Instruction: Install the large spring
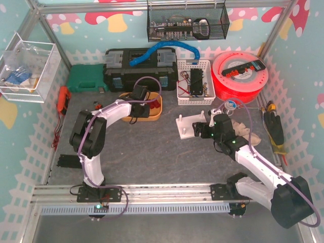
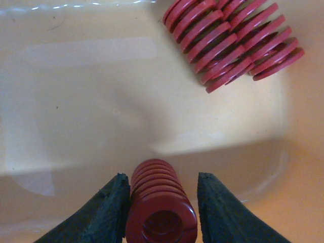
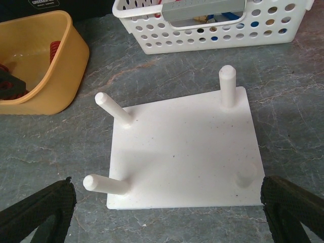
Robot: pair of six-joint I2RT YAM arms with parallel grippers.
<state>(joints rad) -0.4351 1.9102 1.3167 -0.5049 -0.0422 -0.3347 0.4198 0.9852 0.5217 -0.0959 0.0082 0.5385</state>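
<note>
In the left wrist view a large red spring [image 2: 161, 207] lies end-on between my left gripper's [image 2: 163, 178] black fingers, inside the yellow bin [image 2: 76, 101]. The left finger touches it; the right finger stands a small gap away. Two more red springs [image 2: 233, 43] lie at the bin's far right corner. In the top view the left gripper [image 1: 140, 101] reaches down into the bin [image 1: 154, 115]. My right gripper [image 3: 167, 183] is wide open and empty, hovering over the white peg plate [image 3: 187, 152], which has several upright pegs. The plate [image 1: 188, 126] lies at mid-table beside the right gripper [image 1: 205, 129].
A white perforated basket [image 3: 212, 25] stands just behind the plate. A black toolbox [image 1: 139, 68], a green case [image 1: 86, 78] and a red spool [image 1: 238, 71] line the back. A pair of gloves [image 1: 245, 131] lies right of the plate.
</note>
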